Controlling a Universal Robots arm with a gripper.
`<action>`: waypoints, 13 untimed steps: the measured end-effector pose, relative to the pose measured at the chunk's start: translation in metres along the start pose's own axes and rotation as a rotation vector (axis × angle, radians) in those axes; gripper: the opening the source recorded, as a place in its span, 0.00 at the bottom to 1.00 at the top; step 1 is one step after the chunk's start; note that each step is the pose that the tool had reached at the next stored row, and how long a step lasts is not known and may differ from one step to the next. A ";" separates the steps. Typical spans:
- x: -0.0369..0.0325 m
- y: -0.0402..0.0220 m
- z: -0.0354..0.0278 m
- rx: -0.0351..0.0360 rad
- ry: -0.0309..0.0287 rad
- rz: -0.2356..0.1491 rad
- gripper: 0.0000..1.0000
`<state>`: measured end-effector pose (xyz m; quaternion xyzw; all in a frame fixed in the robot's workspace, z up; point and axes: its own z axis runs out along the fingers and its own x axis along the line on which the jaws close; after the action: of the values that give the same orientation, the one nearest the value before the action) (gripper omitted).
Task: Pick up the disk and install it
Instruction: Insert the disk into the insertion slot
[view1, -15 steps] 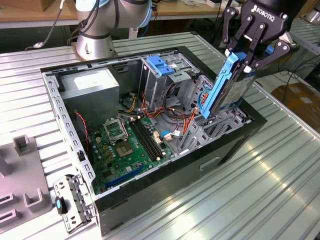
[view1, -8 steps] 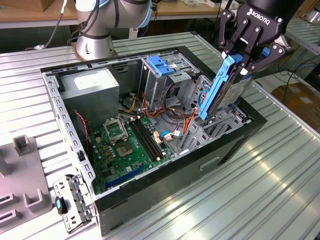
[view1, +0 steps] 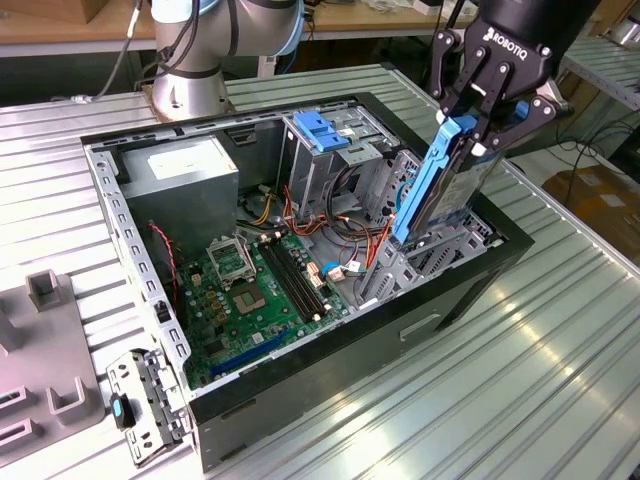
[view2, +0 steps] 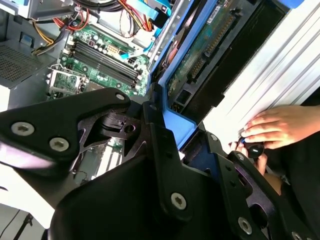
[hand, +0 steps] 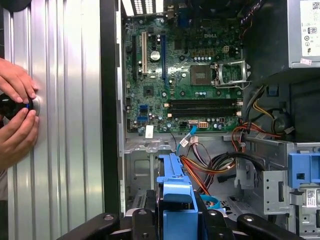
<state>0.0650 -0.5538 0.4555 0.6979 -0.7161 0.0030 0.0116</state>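
Observation:
The disk (view1: 445, 185), a dark drive in a blue carrier frame, hangs steeply tilted over the open computer case (view1: 300, 375). My gripper (view1: 480, 135) is shut on the disk's upper end. Its lower end reaches down to the grey drive bay (view1: 420, 255) by the case wall on the exterior view's right; whether it touches the bay I cannot tell. In the second wrist view the disk's green circuit board (view2: 205, 45) faces the camera, with the black fingers (view2: 157, 135) clamped on the blue frame. The first wrist view shows the blue frame (hand: 175, 192) edge-on above the bay.
Inside the case lie the motherboard (view1: 250, 290), a grey power supply box (view1: 185, 175), a drive cage with a blue handle (view1: 325, 135) and loose red and orange cables (hand: 200, 172). A person's hands (hand: 17, 115) hold a small black object on the ribbed table beside the case.

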 end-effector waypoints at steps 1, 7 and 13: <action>0.0000 0.0001 0.0013 0.0000 0.0000 0.000 0.37; -0.0001 0.0007 0.0068 0.0000 0.0001 0.000 0.37; -0.0001 0.0007 0.0099 0.0000 0.0002 0.000 0.37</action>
<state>0.0642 -0.5538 0.4456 0.6979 -0.7161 0.0030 0.0117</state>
